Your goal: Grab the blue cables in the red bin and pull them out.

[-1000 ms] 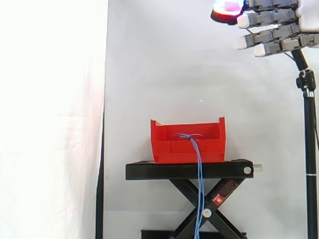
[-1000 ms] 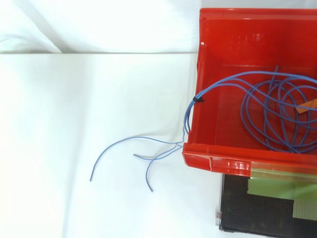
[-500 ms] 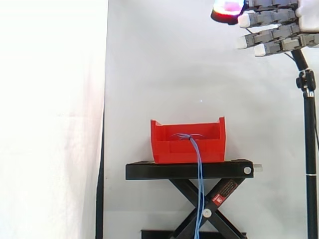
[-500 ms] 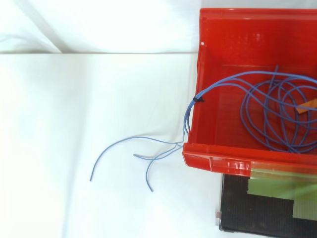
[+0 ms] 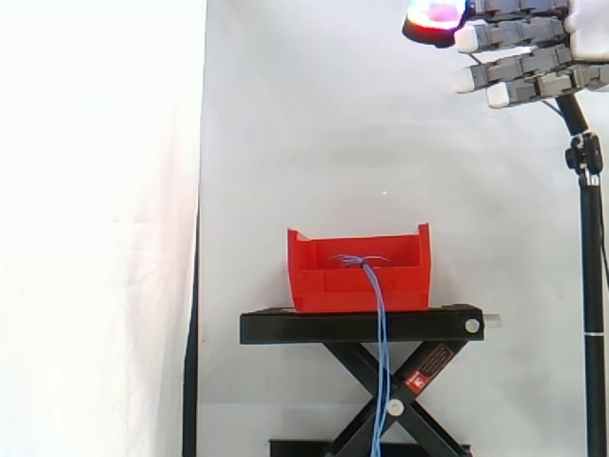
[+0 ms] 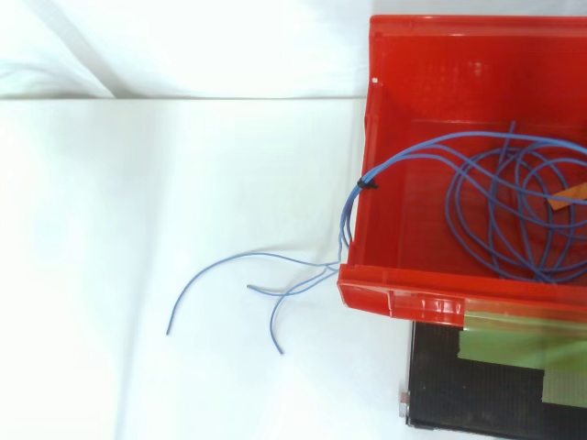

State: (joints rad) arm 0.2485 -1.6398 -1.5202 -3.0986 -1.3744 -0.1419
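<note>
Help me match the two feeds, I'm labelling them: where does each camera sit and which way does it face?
Side view: beside the work, at bin height, looking level at the red bin on the black stand; the hand hangs open at upper right.
Top view: overhead, looking down into the bin at the coiled blue cables.
Shared: bin, cables, stand.

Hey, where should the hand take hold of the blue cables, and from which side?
Probably at the black tie, where the blue cables cross the red bin's wall: the strands are bunched and lifted off the floor there. Come from above: the bin is open-topped.
</note>
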